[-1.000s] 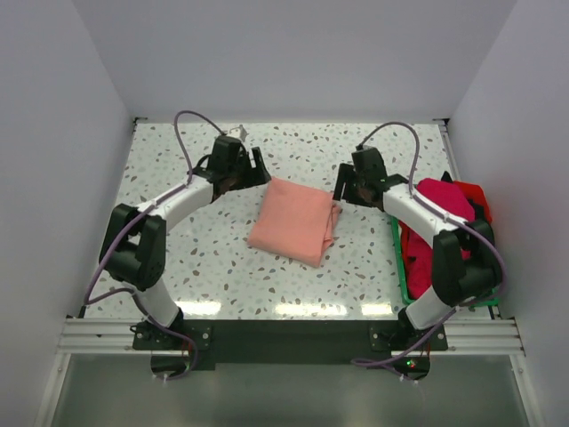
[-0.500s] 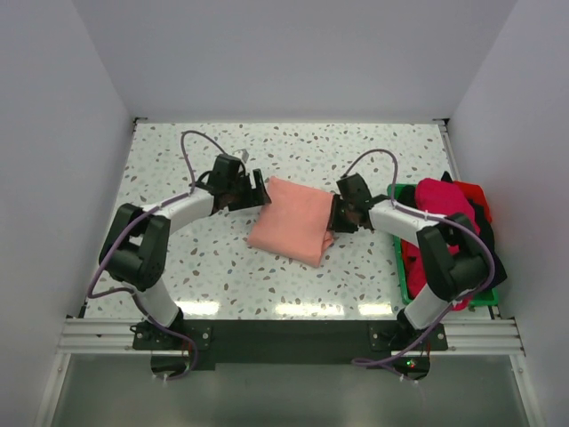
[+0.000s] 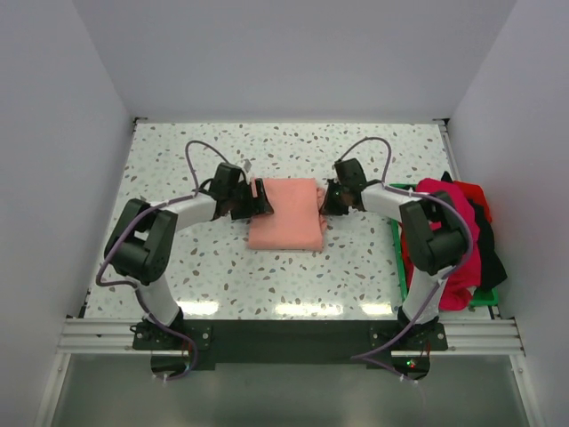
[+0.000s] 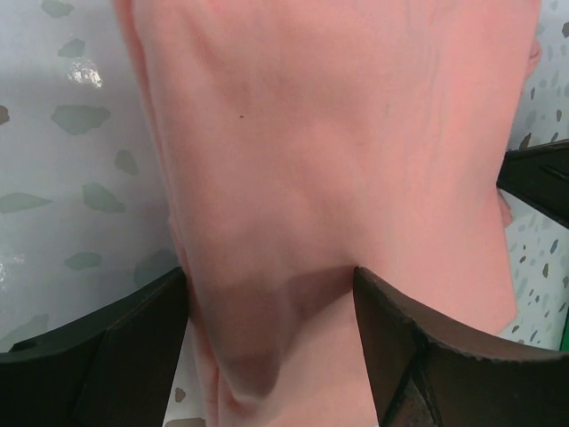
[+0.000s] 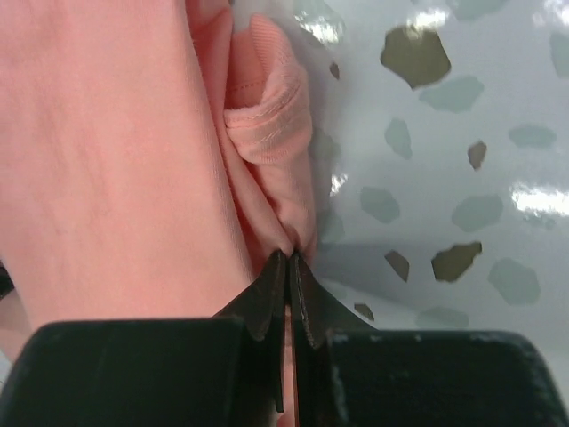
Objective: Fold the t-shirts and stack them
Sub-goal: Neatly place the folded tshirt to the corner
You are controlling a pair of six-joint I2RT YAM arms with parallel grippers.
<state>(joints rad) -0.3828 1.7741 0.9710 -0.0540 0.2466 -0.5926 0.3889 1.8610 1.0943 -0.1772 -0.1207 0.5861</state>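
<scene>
a folded pink shirt lies flat at the middle of the speckled table, with an arm reaching in from either side. the left gripper sits low at the shirt's left edge with its jaws spread wide. from the left wrist camera, its dark fingers stand well apart and the pink cloth fills the gap between them, not pinched. the right gripper meets the shirt's right edge, where the folded layers bunch into a small ribbed roll. the right wrist camera shows its jaws drawn tight together, tips on the fold, and a sliver of pink shows in the slit between them (a thin pinch of cloth, by the look of it). the table beside that edge is bare and glossy, catching the lamps.

at the table's right side stands a green tray, just beside the right arm's elbow. a pile of unfolded shirts, magenta, red and black, heaps out of it, spilling over its far and right rims. the pile is apart from the pink shirt. how many shirts it holds cannot be told.
</scene>
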